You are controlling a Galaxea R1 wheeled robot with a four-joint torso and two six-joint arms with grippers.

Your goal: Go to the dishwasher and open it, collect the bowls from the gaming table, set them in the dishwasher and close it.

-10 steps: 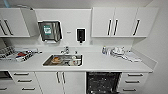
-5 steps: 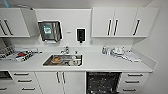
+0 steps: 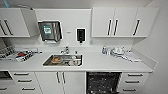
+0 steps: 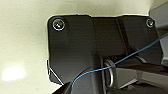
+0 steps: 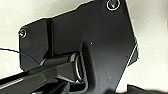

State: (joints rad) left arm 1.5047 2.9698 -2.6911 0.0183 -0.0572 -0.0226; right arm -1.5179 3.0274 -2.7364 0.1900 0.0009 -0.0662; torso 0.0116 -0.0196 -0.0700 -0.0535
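While the head camera looks down on a white kitchen wall, the dishwasher (image 3: 103, 83) sits under the counter (image 3: 100, 62) right of centre, its dark inside showing — between the white cabinet doors (image 3: 61, 81) on its left and a stack of drawers (image 3: 131, 81) on its right. A steel sink (image 3: 63, 60) with items in it is set into the counter left of the dishwasher, with a tap (image 3: 65, 50) behind it. Far left on the counter lies a dish rack (image 3: 15, 53) with red clutter; far right, some pale dishes and cloths (image 3: 120, 52). Wall cupboards (image 3: 120, 22) hang above, and a paper dispenser (image 3: 50, 31) and a dark soap dispenser (image 3: 80, 35) are fixed to the wall. Both wrist views show dark robot plate over pale floor — whether either end effector is wide or narrow, I cannot tell.
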